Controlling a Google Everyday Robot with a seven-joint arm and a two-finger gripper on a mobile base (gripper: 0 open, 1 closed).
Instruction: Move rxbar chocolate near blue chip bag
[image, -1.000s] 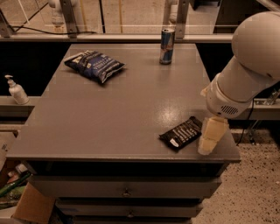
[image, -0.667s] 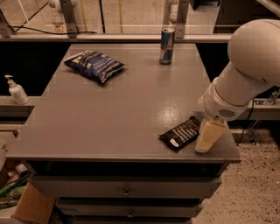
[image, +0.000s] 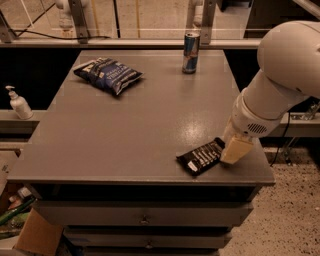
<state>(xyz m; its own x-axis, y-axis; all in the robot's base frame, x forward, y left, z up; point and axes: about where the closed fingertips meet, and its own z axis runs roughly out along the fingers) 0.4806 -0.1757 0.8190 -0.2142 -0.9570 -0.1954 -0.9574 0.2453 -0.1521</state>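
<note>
The rxbar chocolate (image: 201, 157) is a flat black bar with white lettering, lying near the table's front right edge. The blue chip bag (image: 108, 74) lies at the table's far left, well apart from the bar. My gripper (image: 235, 150) is at the bar's right end, low over the table and touching or nearly touching the wrapper. My white arm comes in from the upper right and hides the gripper's upper part.
A blue-silver drink can (image: 190, 45) stands at the back of the grey table (image: 130, 130). A white pump bottle (image: 19, 103) stands on a ledge to the left. A railing runs behind the table. Drawers are below the front edge.
My arm and gripper have shifted slightly left toward the bar's right end. The bar has shifted slightly left and toward the front; the bag and can have not moved.
</note>
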